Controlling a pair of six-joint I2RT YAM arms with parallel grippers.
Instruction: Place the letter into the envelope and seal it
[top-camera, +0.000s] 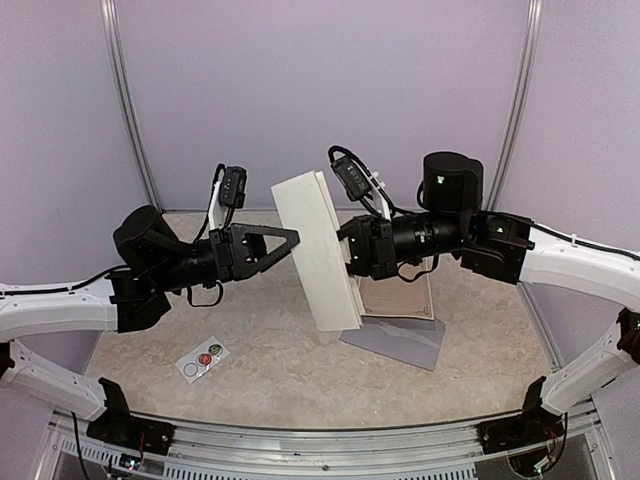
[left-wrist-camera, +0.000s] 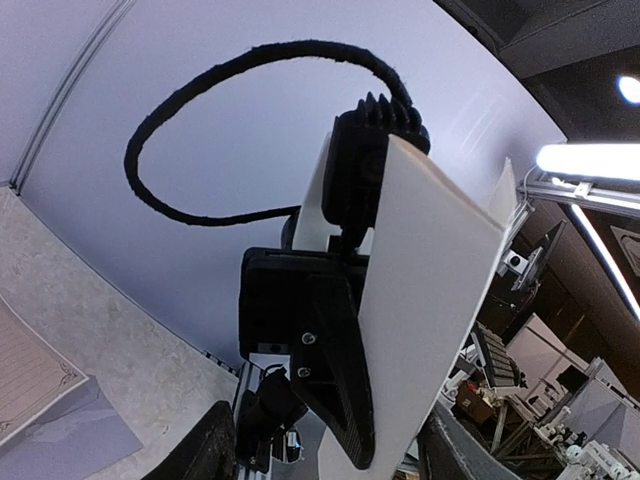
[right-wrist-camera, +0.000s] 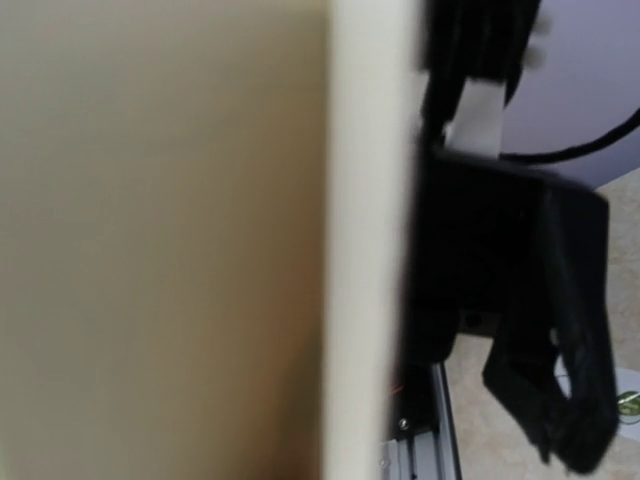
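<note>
The letter (top-camera: 315, 250) is a folded cream sheet held up on edge in the air above the table's middle. My right gripper (top-camera: 350, 250) is shut on its right side; one of its black fingers (left-wrist-camera: 340, 370) lies flat on the sheet. My left gripper (top-camera: 287, 246) stands open at the letter's left face. In the left wrist view the letter (left-wrist-camera: 430, 300) runs between my own two fingers (left-wrist-camera: 200, 450); I cannot tell if they touch it. The letter (right-wrist-camera: 200, 240) fills most of the right wrist view. The grey envelope (top-camera: 400, 340) lies flat on the table below the right arm.
A cream sheet with a printed border (top-camera: 398, 297) lies on the envelope's far part. A small white sticker card (top-camera: 203, 358) lies near the front left. Purple walls with metal posts (top-camera: 130, 110) close in the table.
</note>
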